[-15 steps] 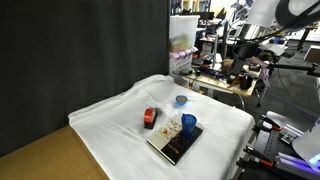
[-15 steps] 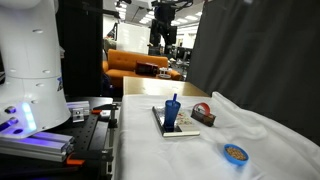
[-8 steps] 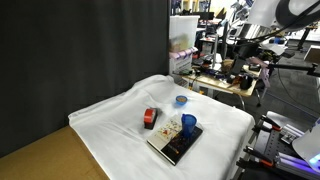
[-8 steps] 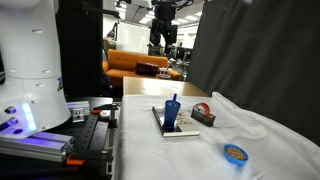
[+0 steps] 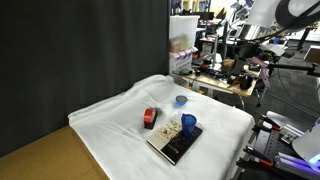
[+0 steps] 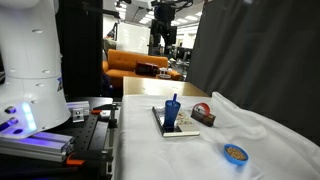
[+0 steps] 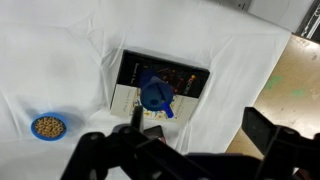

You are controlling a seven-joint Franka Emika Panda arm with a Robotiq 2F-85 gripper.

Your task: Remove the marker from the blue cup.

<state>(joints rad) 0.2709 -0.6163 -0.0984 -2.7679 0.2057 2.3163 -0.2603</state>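
Observation:
The blue cup [image 5: 189,124] [image 6: 172,114] stands on a dark book [image 5: 172,143] [image 6: 180,130] on the white cloth. A blue marker [image 6: 172,100] sticks upright out of the cup. From above, in the wrist view, the cup [image 7: 153,95] has the marker [image 7: 166,110] leaning toward its lower right rim. My gripper [image 7: 199,123] hangs high above the table, open and empty, with the cup up and to the left of the gap between its fingers. In an exterior view the gripper [image 6: 163,38] shows far above the cup.
A tape dispenser with a red roll [image 5: 150,118] [image 6: 204,115] lies beside the book. A blue bowl [image 5: 181,100] [image 6: 235,153] [image 7: 47,126] holding small brown bits sits farther off on the cloth. The table's bare wooden edge [image 7: 295,80] shows past the cloth.

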